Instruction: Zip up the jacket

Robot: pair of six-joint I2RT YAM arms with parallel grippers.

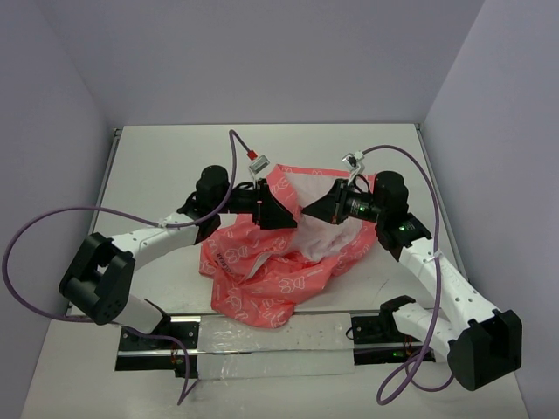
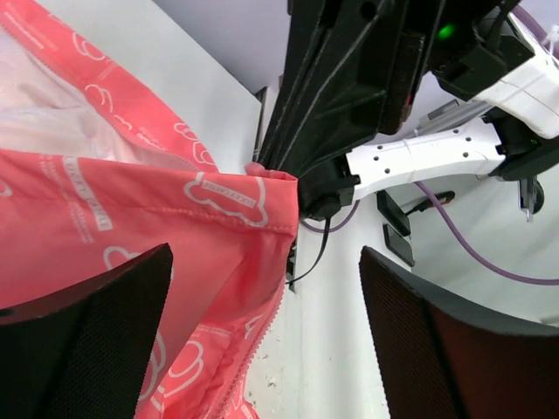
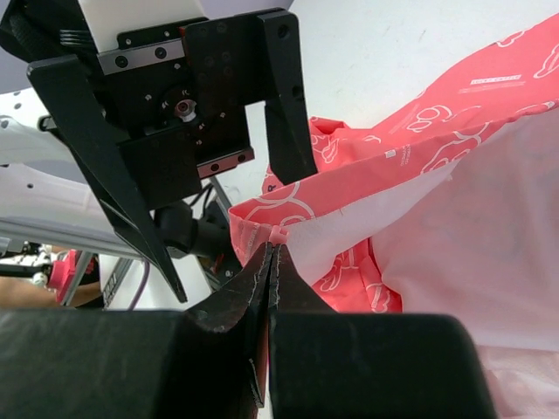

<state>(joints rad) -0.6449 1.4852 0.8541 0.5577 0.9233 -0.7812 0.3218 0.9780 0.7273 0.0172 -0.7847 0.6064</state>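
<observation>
Starting from the near edge of the surface, we've got a clear plastic strip point(image 1: 271, 347) lying between the two arm bases. Just past it the jacket point(image 1: 262, 271) sits in a crumpled heap around the middle of the surface. It's mostly coral-pink side out, with the white lining point(image 1: 319, 236) showing on the far half.

Over that far half the two arms meet nose to nose. The right gripper point(image 3: 272, 257) is clamped down on a corner of the pink edge, with a little nub of fabric poking out between the closed fingertips. The left gripper point(image 1: 278, 212) is spread wide and holding nothing, and the pinched corner sits just in front of it.

Handling-wise, we'd guess it's very light and totally floppy. It's thin, maybe slightly slick fabric that folds wherever it likes, so nothing stays put unless it's pulled taut.

In the left wrist view we can see what looks like white zipper teeth point(image 2: 253, 367) running down the front edge below that corner. Our take is to grab at the stitched edge or the corner, not the loose body, and keep one side anchored while the other side works. We can't make out the slider anywhere.

Beyond the arms, the far edge of the surface is just bare white.
</observation>
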